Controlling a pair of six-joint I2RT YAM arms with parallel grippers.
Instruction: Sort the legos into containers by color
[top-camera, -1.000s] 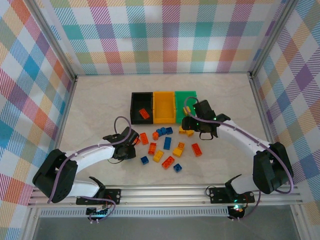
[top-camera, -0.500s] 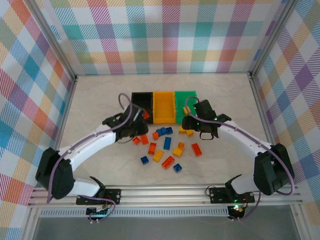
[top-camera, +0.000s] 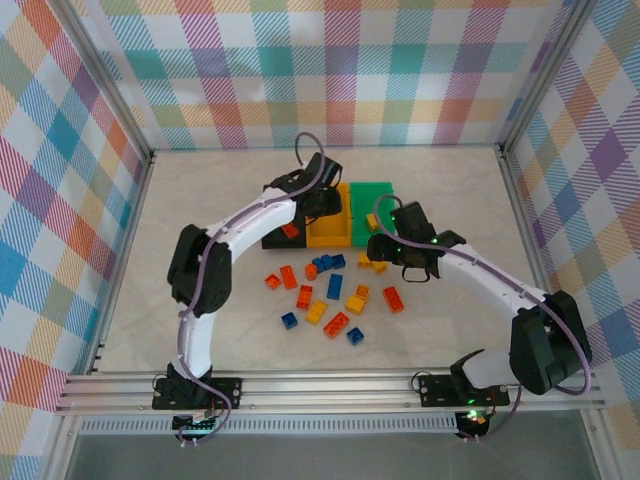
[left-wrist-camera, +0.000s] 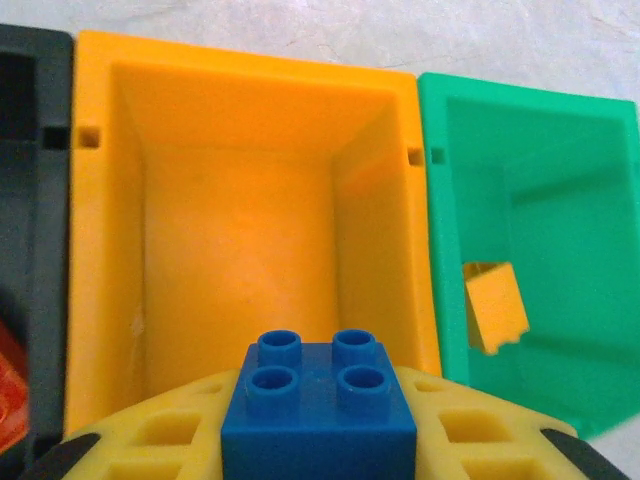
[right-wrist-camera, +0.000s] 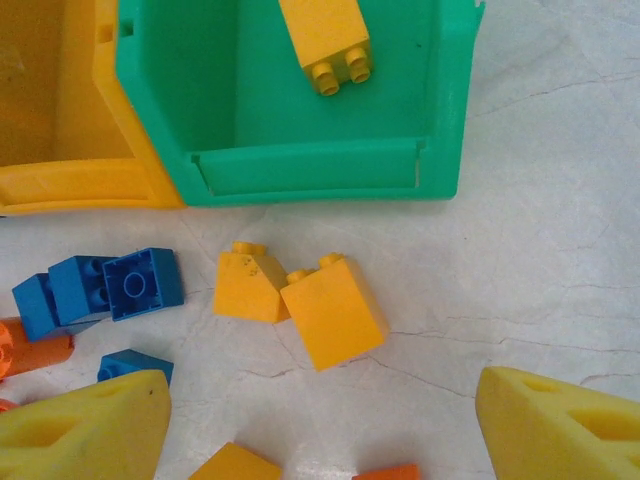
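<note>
Firmly, the left fingers (left-wrist-camera: 105, 445) gripped a square blue brick (left-wrist-camera: 320, 415) (studs up) above the near end of the orange bin (left-wrist-camera: 240, 110). The right fingers (right-wrist-camera: 85, 425) stood wide apart over two touching yellow bricks (right-wrist-camera: 333, 312) lying on their sides on the worktop (right-wrist-camera: 540, 200), studs toward the green bin (right-wrist-camera: 300, 165) — inside lay another yellow brick (right-wrist-camera: 322, 30), its studs toward the near wall.

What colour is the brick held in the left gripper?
Blue. The brick shows best in the left wrist view.
</note>
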